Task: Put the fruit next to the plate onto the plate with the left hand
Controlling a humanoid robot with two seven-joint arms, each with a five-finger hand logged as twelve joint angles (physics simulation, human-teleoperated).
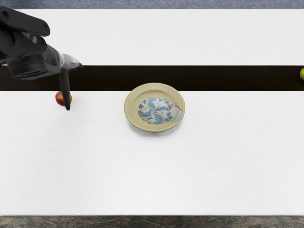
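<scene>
L robot hand over fruit, partly hiding it | grip: can't tell | plate well apart

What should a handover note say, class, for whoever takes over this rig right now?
Left hand: at the far left, right at the fruit; whether it grips cannot be told.
Right hand: not in view.
Fruit: on the table, well left of the plate, not on it.
Plate: mid-table, no fruit on it.
Done: the hand is at the fruit.
Left: confirm the grasp, lift, carry the fruit right, set it on the plate, let go.
</scene>
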